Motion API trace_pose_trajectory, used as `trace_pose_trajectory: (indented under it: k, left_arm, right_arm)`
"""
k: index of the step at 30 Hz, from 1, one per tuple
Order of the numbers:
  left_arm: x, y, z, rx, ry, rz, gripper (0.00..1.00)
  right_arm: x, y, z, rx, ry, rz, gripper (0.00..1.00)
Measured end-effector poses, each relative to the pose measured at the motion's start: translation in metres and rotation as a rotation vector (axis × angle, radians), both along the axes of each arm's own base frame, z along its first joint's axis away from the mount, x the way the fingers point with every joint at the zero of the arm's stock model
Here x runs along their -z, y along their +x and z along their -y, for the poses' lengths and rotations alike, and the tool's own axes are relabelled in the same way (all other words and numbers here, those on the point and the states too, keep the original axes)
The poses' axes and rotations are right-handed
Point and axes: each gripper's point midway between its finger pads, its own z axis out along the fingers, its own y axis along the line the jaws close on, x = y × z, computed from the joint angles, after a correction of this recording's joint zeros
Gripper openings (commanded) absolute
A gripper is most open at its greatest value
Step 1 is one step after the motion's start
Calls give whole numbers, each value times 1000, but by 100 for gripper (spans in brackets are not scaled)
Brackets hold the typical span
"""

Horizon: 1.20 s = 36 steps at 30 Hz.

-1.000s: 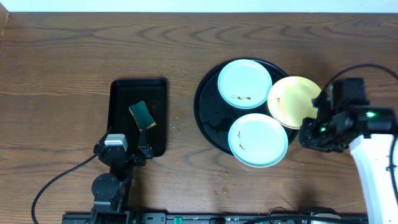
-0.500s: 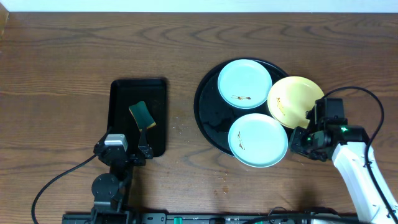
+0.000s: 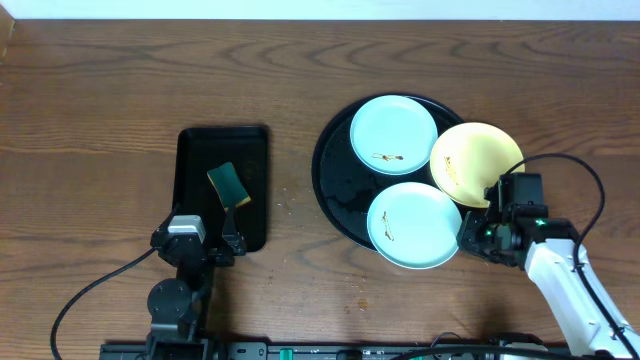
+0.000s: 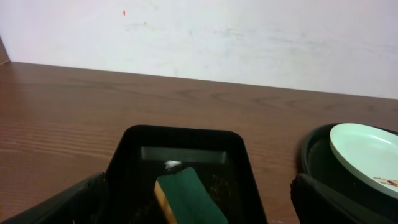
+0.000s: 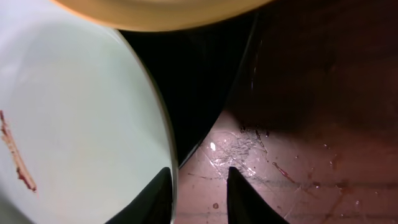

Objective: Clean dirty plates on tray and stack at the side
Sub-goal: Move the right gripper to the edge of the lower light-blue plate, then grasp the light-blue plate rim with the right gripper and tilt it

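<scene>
On the tabletop (image 3: 100, 100), the round tray (image 3: 335, 190) carries three plates (image 3: 393, 125). The right claw (image 5: 196, 186), narrowly parted and holding nothing, sits at the edge of the near blue plate (image 3: 415, 215); better to straddle that rim squarely before pinching. The left claw (image 3: 197, 240) gapes wide. Whether a finger reaches under the rim is hidden.

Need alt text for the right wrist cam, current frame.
Two dark fingers of the right arm, slightly apart, sit on either side of the rim of a pale blue-white plate bearing a brown food streak. The plate lies on the black tray; a yellow plate crosses the top, scratched wooden table at right.
</scene>
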Motion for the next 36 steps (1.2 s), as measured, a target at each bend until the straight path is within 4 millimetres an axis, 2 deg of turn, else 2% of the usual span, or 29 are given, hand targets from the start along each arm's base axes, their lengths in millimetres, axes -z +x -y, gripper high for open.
trace_pose_trajectory:
  k: [4, 7, 12, 26, 36]
  left_arm:
    - [0, 0, 0, 0, 0, 0, 93]
    - [0, 0, 0, 0, 0, 0, 93]
    - [0, 0, 0, 0, 0, 0, 93]
    - [0, 0, 0, 0, 0, 0, 93]
    - [0, 0, 0, 0, 0, 0, 93]
  right_arm:
    - [0, 3, -7, -21, 4, 15, 15]
    - [-1, 4, -15, -54, 6, 25, 13]
    - [-1, 2, -22, -42, 16, 17, 1]
    - [-3, 9, -22, 170, 72, 4, 1]
    - [-6, 20, -23, 217, 93, 40, 1]
